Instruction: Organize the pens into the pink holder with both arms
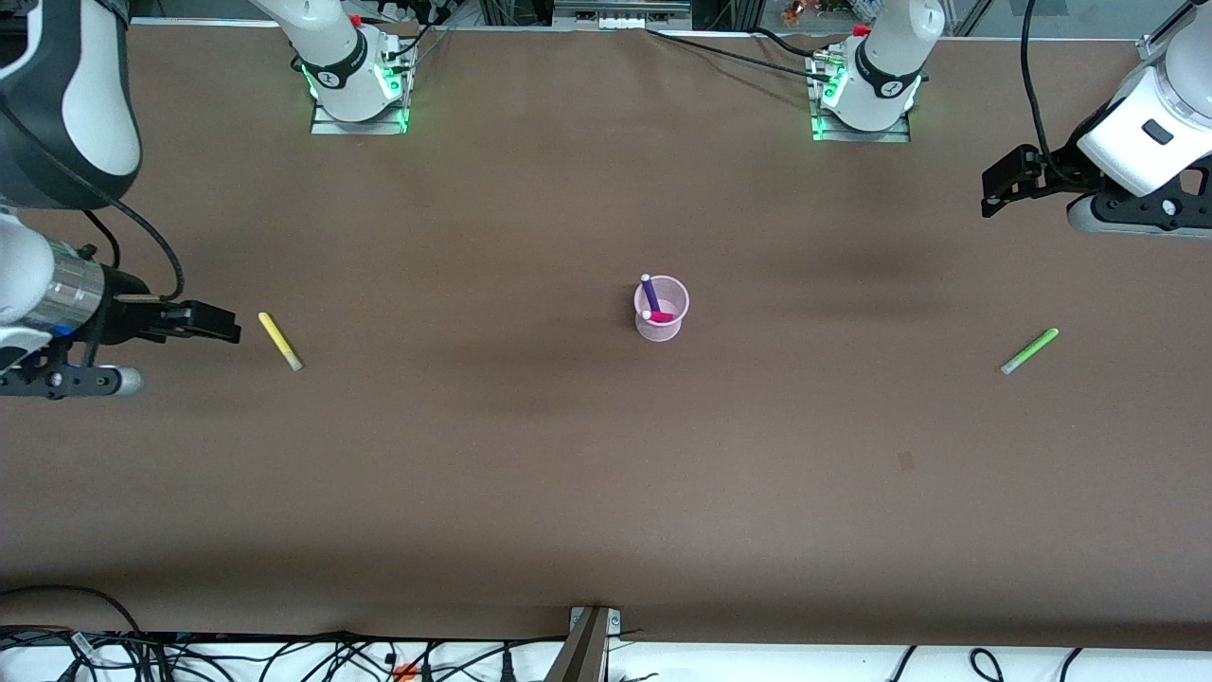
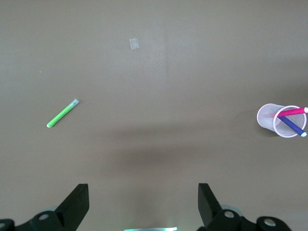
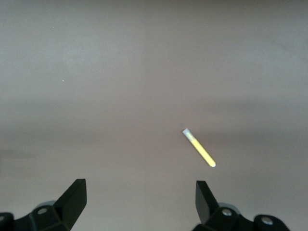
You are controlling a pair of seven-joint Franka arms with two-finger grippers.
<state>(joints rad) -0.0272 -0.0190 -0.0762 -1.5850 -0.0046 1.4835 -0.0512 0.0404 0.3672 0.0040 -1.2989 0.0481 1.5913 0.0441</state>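
The pink holder [image 1: 661, 309] stands at the table's middle with the purple pen [image 1: 650, 293] and the magenta-pink pen [image 1: 659, 316] in it; it also shows in the left wrist view [image 2: 280, 120]. The yellow pen [image 1: 279, 341] lies toward the right arm's end, also in the right wrist view [image 3: 198, 148]. The light green pen [image 1: 1030, 350] lies toward the left arm's end, also in the left wrist view [image 2: 62, 113]. My right gripper [image 1: 216, 324] hangs open and empty above the table beside the yellow pen. My left gripper [image 1: 1004, 183] hangs open and empty above the table.
A small pale patch of tape [image 1: 906, 461] is on the brown table [image 1: 568, 474], nearer the front camera than the green pen. Cables [image 1: 284, 654] run along the table's front edge. The arm bases [image 1: 358, 90] stand at the back.
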